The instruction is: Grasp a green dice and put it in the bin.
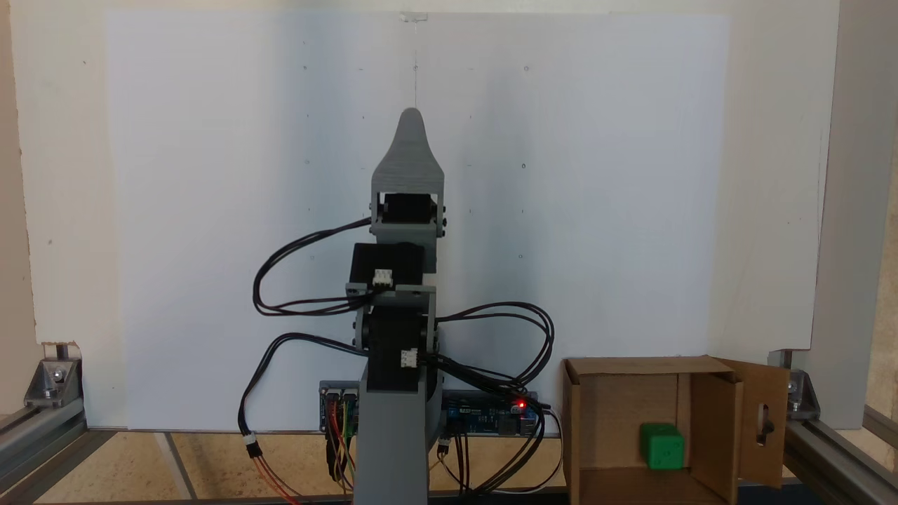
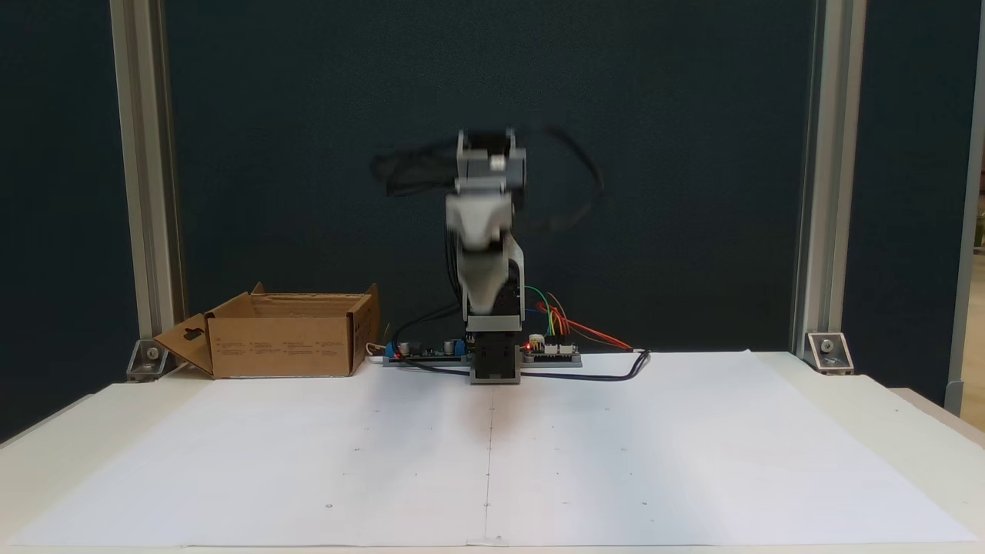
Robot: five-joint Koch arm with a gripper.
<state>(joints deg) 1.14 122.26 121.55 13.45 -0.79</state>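
Note:
The green dice (image 1: 661,445) lies inside the bin (image 1: 579,428), a brown cardboard box at the lower right of a fixed view, and nothing holds it. One side flap (image 1: 765,421) with a slot cutout stands open. In the other fixed view the bin (image 2: 285,346) sits at the back left of the table and its walls hide the dice. My gripper (image 1: 411,120) is raised over the middle of the white paper, far from the bin, with nothing in it. Only one grey jaw tip shows there. From the front the gripper (image 2: 479,231) is blurred by motion.
White paper (image 2: 492,446) covers the table. The arm's base (image 2: 494,362) stands at the back centre, with circuit boards (image 1: 491,414) and loose cables (image 1: 519,337) beside it. Aluminium frame posts (image 2: 816,185) and corner brackets (image 1: 52,382) stand at the table's edges.

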